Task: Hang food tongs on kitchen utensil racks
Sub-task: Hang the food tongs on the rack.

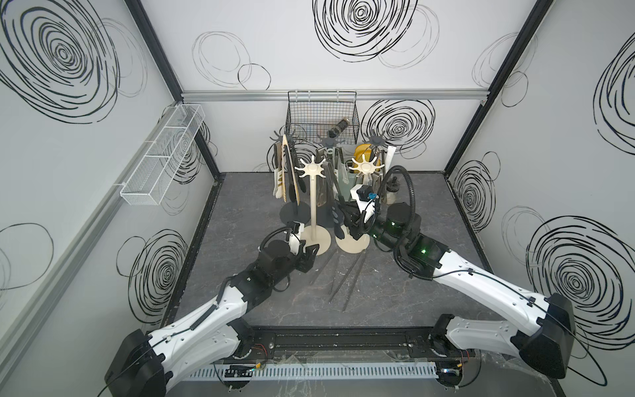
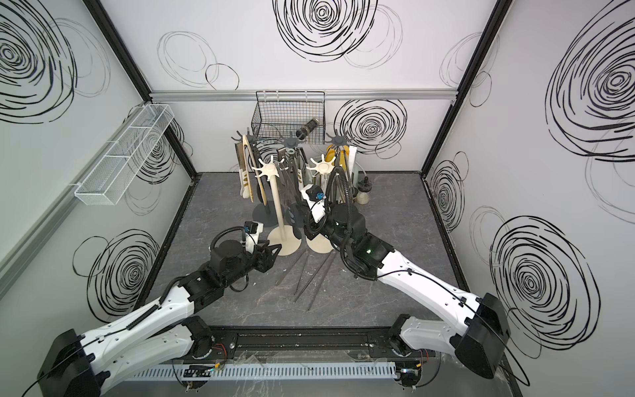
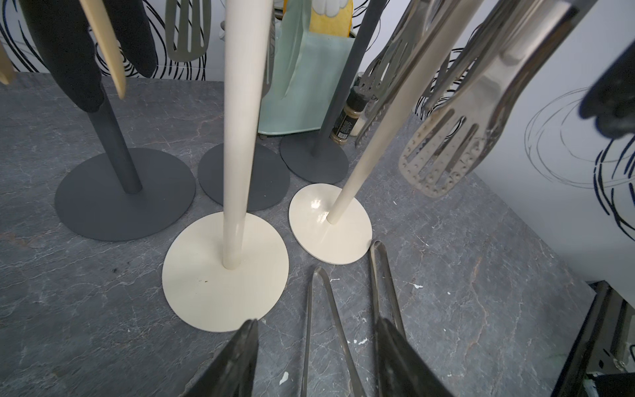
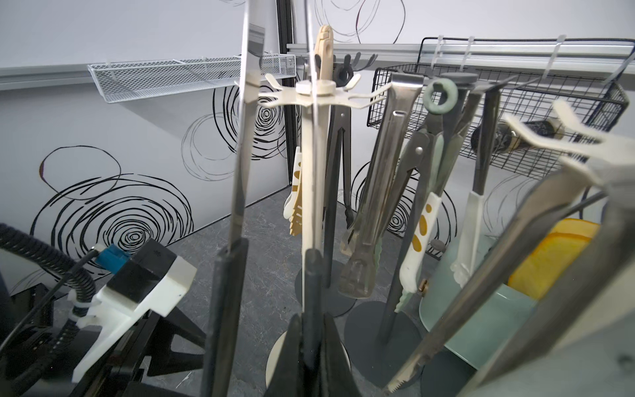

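Observation:
Two cream kitchen utensil racks stand in front of three dark grey ones, most hung with food tongs. My right gripper is shut on one black-sleeved arm of steel food tongs. They stand upright beside the nearer cream rack's star top, and their upper end runs out of the wrist view. My left gripper is open and low by that rack's round base. Under it, two steel food tongs lie on the dark floor and nothing is between its fingers.
On the back wall hangs a black wire basket holding a jar. A white mesh basket hangs on the left wall. A mint container and a spice jar stand behind the racks. The rack bases crowd together.

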You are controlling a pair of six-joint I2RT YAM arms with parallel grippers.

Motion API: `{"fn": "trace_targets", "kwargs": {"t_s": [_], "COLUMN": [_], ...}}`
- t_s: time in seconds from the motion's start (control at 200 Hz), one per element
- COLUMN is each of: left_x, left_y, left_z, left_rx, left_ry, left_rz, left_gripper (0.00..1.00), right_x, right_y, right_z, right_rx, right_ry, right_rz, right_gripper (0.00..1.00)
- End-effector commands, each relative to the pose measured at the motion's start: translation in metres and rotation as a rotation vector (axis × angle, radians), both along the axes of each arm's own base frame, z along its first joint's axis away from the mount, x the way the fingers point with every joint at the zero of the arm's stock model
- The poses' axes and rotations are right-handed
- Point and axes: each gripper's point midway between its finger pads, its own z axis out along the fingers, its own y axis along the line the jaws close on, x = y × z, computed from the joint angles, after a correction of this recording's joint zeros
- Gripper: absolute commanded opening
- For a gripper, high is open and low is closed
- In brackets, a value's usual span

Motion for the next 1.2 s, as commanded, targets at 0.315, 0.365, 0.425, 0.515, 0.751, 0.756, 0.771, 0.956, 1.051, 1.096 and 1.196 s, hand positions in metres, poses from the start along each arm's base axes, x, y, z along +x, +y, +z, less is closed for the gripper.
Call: {"fn": "trace_targets", "kwargs": {"t_s": [0.315,0.365,0.425,0.515,0.751,0.756,0.771,0.956,1.051,1.096,1.196], "left_x": [0.006,0.006,0.006,0.007,0.007,0.007,0.007,0.007,0.006,0.006,0.006], "left_y": [0.000,-0.001,-0.001,-0.002,-0.004,-0.004,-0.004,-0.006,-0.007,-0.007,-0.007], "left_z": [0.005,0.005,0.005,0.004,0.001,0.001,0.001,-0.002,-0.003,-0.004,-0.005], "left_rx": [-0.032,-0.035,-0.034,-0.037,-0.041,-0.041,-0.041,-0.043,-0.046,-0.045,-0.046], "left_ry": [-0.023,-0.022,-0.020,-0.016,-0.008,-0.008,-0.006,-0.001,0.000,0.002,0.003], "left_rz": [-0.001,-0.001,-0.004,-0.007,-0.017,-0.017,-0.018,-0.025,-0.029,-0.031,-0.032], "left_gripper": [0.58,0.58,0.58,0.58,0.58,0.58,0.58,0.58,0.58,0.58,0.58], "right_x": [0.015,0.016,0.018,0.023,0.028,0.027,0.027,0.027,0.028,0.028,0.032], "right_y": [0.011,0.013,0.016,0.018,0.021,0.022,0.022,0.023,0.022,0.022,0.023], "right_z": [0.025,0.023,0.020,0.015,-0.005,-0.005,-0.006,-0.032,-0.049,-0.057,-0.072], "right_rx": [0.079,0.076,0.072,0.071,0.071,0.071,0.071,0.061,0.049,0.041,0.022], "right_ry": [-0.039,-0.033,-0.026,-0.011,0.026,0.027,0.029,0.076,0.104,0.118,0.144], "right_rz": [-0.026,-0.021,-0.018,-0.029,-0.037,-0.036,-0.036,-0.034,-0.043,-0.048,-0.063], "right_gripper": [0.00,0.00,0.00,0.00,0.00,0.00,0.00,0.00,0.00,0.00,0.00]}}
